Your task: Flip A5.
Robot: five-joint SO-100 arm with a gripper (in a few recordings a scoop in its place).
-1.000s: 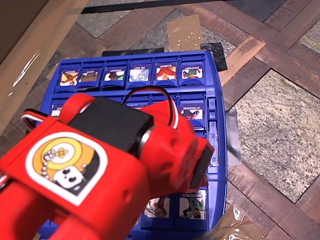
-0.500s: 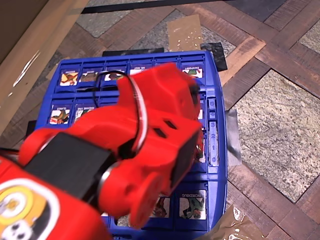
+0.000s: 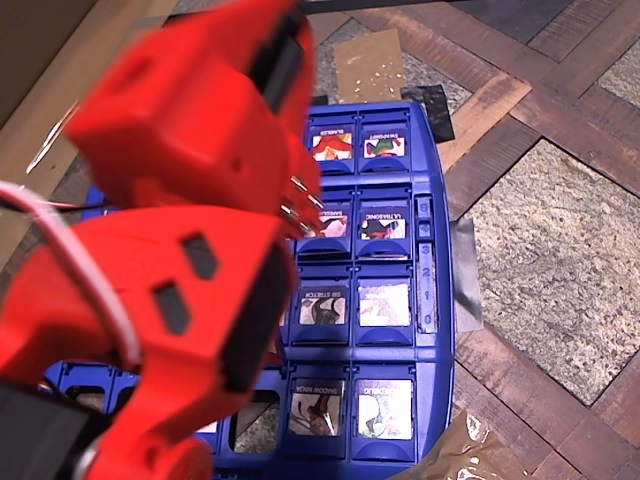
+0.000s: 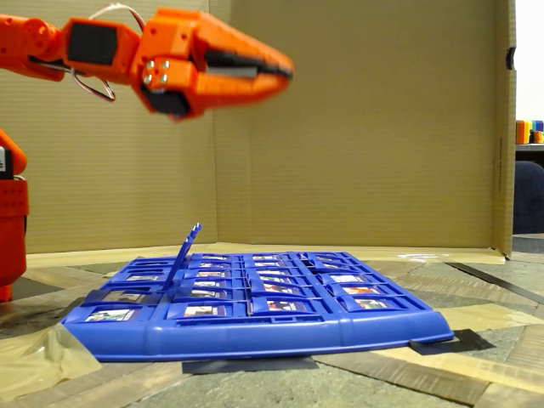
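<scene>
A5 [image 4: 184,252]: in the fixed view, some blue tiles stand tilted up from the left part of the board, leaning to the right; their faces cannot be read from this side, so whether one of these is A5 cannot be told for sure.
Fixed view, board [image 4: 255,327]: a blue game board lies flat on the floor, rows of tiles lying down in it, tape at its corners.
Fixed view, gripper [image 4: 285,70]: orange, high above the board and well apart from the raised tiles, pointing right; its two fingers sit nearly together with only a thin dark slit between them, holding nothing.
Fixed view, backdrop [image 4: 365,119]: brown cardboard walls behind the board.
Overhead view, arm [image 3: 190,250]: the red arm covers the left half of the board, hiding the raised tiles.
Overhead view, board [image 3: 440,250]: its two right columns show, with pictured tiles lying flat.
Overhead view, floor [image 3: 555,250]: wood and stone pattern.
</scene>
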